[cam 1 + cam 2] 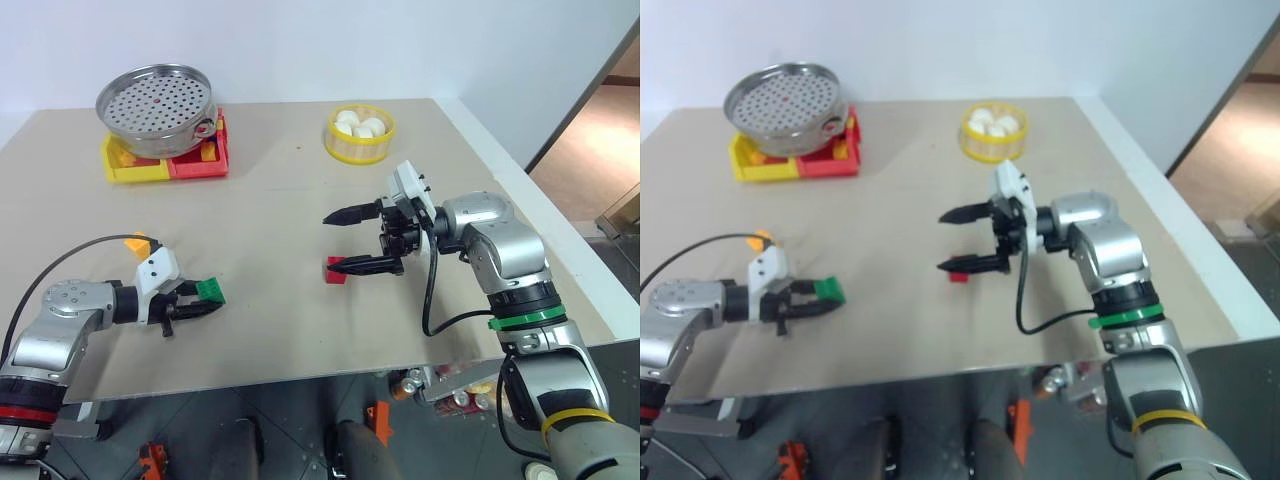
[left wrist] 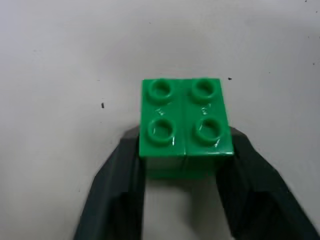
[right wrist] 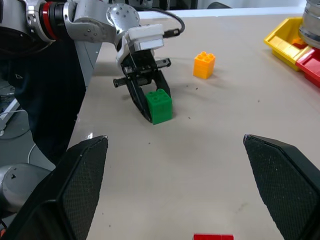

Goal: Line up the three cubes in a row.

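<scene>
Pickup step: left gripper (image 1: pixel 205 301) clamped on small green studded plastic cube (image 1: pixel 211 290); right gripper (image 1: pixel 345 241) apart above small red studded plastic cube (image 1: pixel 336 271). Next: carry green toward red, align.

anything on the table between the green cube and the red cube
Nothing: bare table runs from the green cube, clamped in the left gripper, to the red cube, as the right wrist view shows.

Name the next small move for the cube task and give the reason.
Probably lift the green cube slightly and carry it toward the red cube. The left gripper is shut on the green cube, gripping its two sides in the left wrist view. The red cube sits mid-table under the open right gripper, and the orange-yellow cube stands apart, so no row exists yet.
</scene>
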You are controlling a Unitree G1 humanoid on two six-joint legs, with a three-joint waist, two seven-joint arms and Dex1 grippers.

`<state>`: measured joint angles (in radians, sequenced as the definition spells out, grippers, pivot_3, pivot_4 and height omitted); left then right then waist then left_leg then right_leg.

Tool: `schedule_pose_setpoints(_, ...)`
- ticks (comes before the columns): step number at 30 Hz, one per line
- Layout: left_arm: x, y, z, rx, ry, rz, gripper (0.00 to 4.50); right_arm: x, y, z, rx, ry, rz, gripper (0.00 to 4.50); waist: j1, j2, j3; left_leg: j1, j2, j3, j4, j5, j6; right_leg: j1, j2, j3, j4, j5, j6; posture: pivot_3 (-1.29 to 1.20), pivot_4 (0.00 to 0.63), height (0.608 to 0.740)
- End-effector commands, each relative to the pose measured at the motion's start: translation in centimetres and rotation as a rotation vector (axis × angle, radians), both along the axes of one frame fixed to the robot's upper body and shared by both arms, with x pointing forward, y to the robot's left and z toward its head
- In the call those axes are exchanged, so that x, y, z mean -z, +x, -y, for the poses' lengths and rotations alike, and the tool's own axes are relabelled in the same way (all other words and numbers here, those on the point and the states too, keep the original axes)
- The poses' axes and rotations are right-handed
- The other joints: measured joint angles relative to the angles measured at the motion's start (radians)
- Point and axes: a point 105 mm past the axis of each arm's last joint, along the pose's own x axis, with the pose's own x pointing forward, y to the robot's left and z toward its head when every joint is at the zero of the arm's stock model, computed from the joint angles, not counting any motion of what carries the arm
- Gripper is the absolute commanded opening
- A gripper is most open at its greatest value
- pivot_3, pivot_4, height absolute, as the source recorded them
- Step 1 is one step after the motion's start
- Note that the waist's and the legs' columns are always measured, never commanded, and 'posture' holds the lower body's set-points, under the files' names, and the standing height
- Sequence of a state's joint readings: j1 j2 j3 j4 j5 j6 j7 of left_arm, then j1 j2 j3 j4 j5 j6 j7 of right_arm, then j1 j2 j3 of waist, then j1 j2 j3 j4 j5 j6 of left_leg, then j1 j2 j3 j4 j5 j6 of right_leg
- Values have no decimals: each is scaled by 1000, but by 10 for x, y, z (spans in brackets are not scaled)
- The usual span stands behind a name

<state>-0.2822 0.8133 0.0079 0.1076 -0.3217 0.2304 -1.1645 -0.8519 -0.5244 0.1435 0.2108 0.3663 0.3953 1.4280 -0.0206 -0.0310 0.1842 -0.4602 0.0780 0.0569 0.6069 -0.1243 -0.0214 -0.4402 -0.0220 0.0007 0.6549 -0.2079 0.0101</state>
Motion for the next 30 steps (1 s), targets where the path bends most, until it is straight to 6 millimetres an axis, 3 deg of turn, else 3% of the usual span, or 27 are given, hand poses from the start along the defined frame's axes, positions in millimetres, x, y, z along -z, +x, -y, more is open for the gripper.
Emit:
schedule_pose_setpoints(1, -13, 3, 1, 12, 0, 58, 1323, -10, -2, 0, -8, 0, 68, 4500, 0, 0, 0, 0, 0, 0, 0, 0, 0, 0, 0, 0, 0, 0, 0, 0, 150, 740)
schedule_pose_setpoints(6, -25, 7, 15, 55, 17, 89, 1323, -11, 0, -1, -5, -3, 92, 4500, 0, 0, 0, 0, 0, 0, 0, 0, 0, 0, 0, 0, 0, 0, 0, 0, 150, 740)
schedule_pose_setpoints(12, -46, 19, 56, 192, 3, 149, 1323, -11, 7, 0, 14, -7, 107, 4500, 2, 0, 0, -1, 0, 1, 4, 0, 0, 1, 0, 0, 1, 1, 2, 0, 150, 740)
schedule_pose_setpoints(19, -40, 41, 94, 291, 36, 117, 1323, -2, 14, 3, 40, -21, 99, 4500, 1, 0, 0, -1, 0, 1, 8, 0, 0, 1, 2, 1, 4, 3, 5, 0, 150, 740)
schedule_pose_setpoints(30, -30, 60, 117, 333, 74, 101, 1323, 1, 16, 6, 59, -27, 107, 4500, 0, 0, 0, -1, 1, -3, 12, 0, 0, 0, 5, 3, 11, 0, 2, 0, 150, 740)
